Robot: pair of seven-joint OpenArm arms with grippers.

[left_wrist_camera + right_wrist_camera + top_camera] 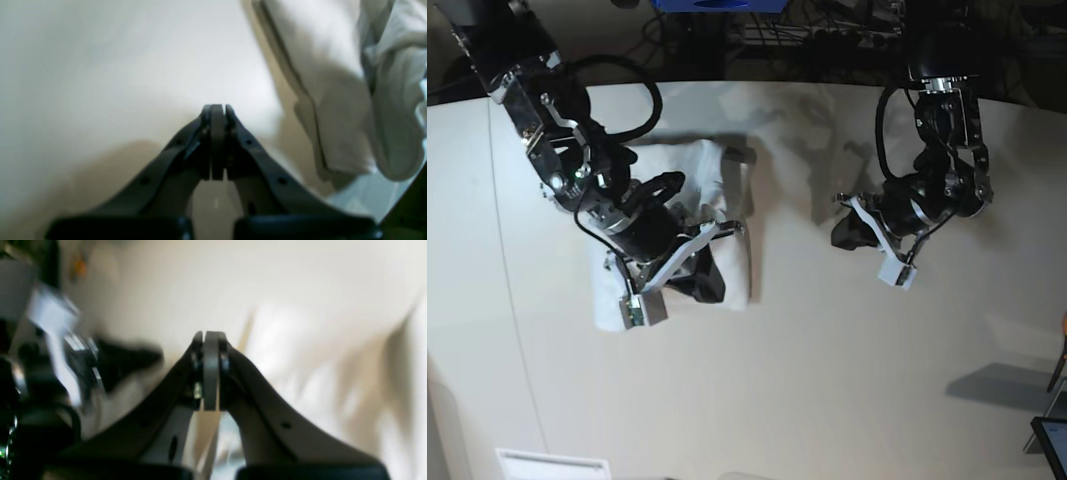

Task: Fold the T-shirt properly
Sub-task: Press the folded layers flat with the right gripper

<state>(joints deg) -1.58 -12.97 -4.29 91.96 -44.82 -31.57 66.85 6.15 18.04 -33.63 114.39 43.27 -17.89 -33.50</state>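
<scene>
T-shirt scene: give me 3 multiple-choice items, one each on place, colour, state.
1. Where does the T-shirt lie in the base view?
A. under the right arm, image left
B. under the left arm
C. hanging off the table edge

2. The T-shirt's colour?
A. blue
B. white
C. black

3. The left tool is:
A. wide open
B. gripping the shirt
C. shut on nothing

Key: 1 A, the cloth shows beneath the image-left arm; 2 B, it is pale against the table; 3 C, its jaws meet with only bare table past them.

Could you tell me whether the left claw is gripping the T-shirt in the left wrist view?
No, the left claw is shut on nothing, and the T-shirt lies off to its side without touching it.
</scene>
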